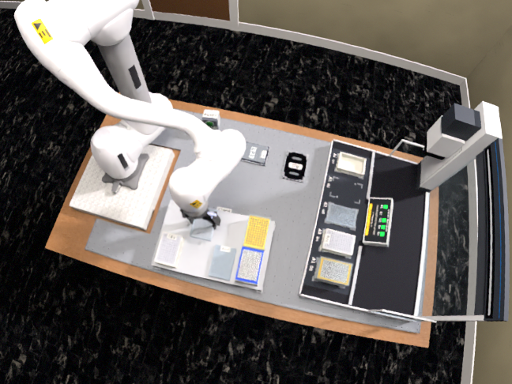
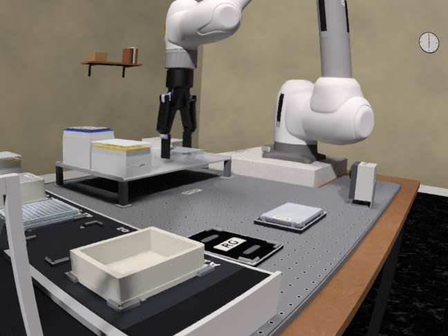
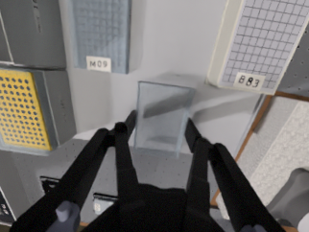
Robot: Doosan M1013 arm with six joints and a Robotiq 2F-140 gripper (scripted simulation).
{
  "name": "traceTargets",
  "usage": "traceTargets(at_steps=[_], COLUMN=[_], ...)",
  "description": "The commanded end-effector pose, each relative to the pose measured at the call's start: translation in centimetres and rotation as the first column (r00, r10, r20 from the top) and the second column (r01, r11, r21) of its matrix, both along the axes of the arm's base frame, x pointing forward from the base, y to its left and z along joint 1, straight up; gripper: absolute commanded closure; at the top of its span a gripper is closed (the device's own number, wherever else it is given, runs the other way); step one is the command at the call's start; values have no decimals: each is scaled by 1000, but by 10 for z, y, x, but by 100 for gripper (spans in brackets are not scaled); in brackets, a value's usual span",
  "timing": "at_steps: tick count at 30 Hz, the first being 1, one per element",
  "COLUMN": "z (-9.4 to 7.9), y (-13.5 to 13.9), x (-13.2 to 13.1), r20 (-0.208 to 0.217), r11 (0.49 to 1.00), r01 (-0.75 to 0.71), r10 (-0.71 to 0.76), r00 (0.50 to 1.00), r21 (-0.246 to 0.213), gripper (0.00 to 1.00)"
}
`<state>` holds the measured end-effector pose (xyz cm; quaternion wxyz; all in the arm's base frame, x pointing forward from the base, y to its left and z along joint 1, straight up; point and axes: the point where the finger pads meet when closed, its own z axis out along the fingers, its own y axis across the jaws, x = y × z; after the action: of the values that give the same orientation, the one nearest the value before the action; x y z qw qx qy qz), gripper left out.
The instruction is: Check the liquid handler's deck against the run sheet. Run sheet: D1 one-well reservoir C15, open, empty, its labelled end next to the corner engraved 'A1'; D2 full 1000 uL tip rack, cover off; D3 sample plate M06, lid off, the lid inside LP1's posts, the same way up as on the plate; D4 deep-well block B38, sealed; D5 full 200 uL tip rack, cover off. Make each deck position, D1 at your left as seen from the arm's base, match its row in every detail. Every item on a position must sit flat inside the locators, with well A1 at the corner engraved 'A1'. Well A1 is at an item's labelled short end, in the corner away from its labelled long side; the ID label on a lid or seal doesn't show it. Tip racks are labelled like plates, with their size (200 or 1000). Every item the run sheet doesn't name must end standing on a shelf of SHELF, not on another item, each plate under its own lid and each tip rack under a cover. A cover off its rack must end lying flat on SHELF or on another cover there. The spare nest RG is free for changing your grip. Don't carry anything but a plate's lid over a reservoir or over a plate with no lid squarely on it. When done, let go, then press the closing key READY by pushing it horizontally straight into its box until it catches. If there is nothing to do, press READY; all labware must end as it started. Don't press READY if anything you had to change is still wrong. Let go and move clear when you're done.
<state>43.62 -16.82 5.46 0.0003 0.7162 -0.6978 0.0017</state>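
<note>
My gripper (image 1: 203, 220) is shut on a clear tip-rack cover (image 1: 201, 230) by its long sides, right at the top of the white SHELF (image 1: 206, 252); I cannot tell if it touches. The cover (image 3: 160, 117) also shows between the fingers in the wrist view, and from the side (image 2: 186, 151). On the shelf stand block B83 (image 3: 249, 40), plate M09 (image 3: 101, 31), a yellow-topped tip rack (image 1: 256, 232) and a blue-rimmed tip rack (image 1: 250, 264). On the deck, the reservoir (image 1: 350, 163) is at D1 and D2 (image 1: 346, 190) holds nothing.
Further deck positions hold an open plate (image 1: 341, 216), a sealed block (image 1: 338, 242) and a yellow-rimmed tip rack (image 1: 333, 270). A lid lies in LP1 (image 2: 291, 215). The RG nest (image 2: 231, 244) is bare. The READY box (image 2: 364, 182) stands near the arm's base.
</note>
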Motion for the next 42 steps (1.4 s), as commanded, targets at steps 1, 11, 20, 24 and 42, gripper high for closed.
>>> traceTargets(at_steps=[1, 11, 20, 24, 42], z=[-1, -3, -6, -7, -9], y=[0, 0, 0, 0, 0], x=[0, 0, 0, 0, 0], r20=[1, 1, 1, 1, 1], r11=[1000, 1000, 1000, 1000, 1000], r01=[0, 0, 0, 0, 0], r10=[0, 0, 0, 0, 0], r00=[1000, 1000, 1000, 1000, 1000], r21=[0, 0, 0, 0, 0], gripper=[90, 90, 90, 90, 33])
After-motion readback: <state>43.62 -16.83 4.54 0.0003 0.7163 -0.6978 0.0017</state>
